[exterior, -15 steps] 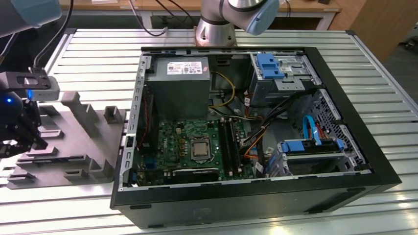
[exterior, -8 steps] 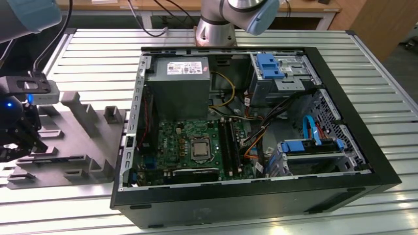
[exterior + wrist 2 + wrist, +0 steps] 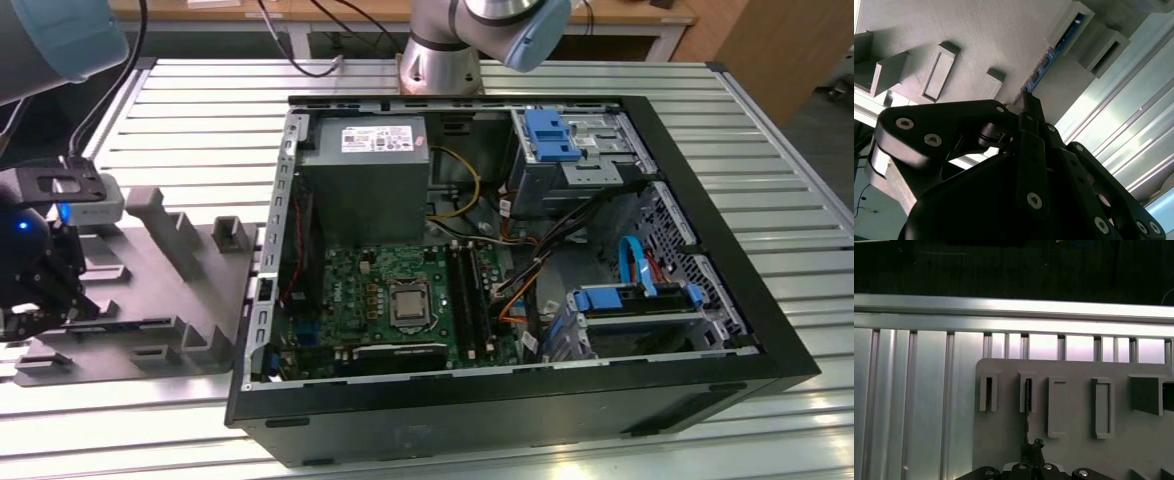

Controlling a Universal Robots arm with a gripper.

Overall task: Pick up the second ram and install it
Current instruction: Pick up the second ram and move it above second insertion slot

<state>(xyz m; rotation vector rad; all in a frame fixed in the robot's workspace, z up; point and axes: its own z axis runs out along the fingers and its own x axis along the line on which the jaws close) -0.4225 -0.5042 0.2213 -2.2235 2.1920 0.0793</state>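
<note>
My pincer (image 3: pixel 1026 101) is pinched nearly shut on the second ram (image 3: pixel 1045 61), which sits in its grey holder (image 3: pixel 1004 30); lifting and installing are not yet done.

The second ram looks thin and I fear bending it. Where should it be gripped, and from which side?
Take the second ram by its exposed long edge, pinching the two flat faces, coming straight down toward the grey holder. It stands on edge in narrow slots, so probably only that edge is free. The end effector is close to the middle.
</note>
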